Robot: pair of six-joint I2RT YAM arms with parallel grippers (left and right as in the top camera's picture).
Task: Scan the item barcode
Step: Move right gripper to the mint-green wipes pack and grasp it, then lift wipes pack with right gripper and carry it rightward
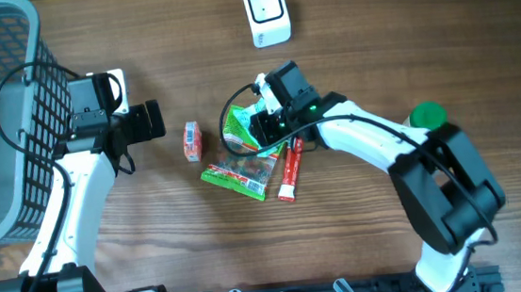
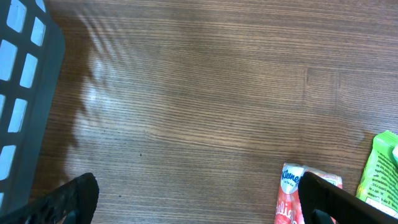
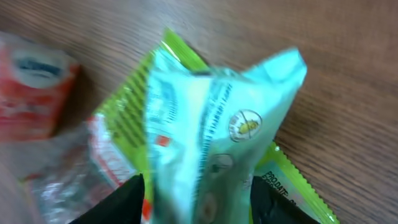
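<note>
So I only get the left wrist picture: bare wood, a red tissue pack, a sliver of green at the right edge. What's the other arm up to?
Observer: The right gripper grips a mint-green packet from both sides.
Operator: And where's the thing that reads barcodes?
Observer: A small white box, likely the scanner, stands alone near the top of the overhead view, well apart from the packet.
Operator: Is anything else lying near that packet?
Observer: Yes, a red stick pack and a clear bag with green edges lie right beside it.
</note>
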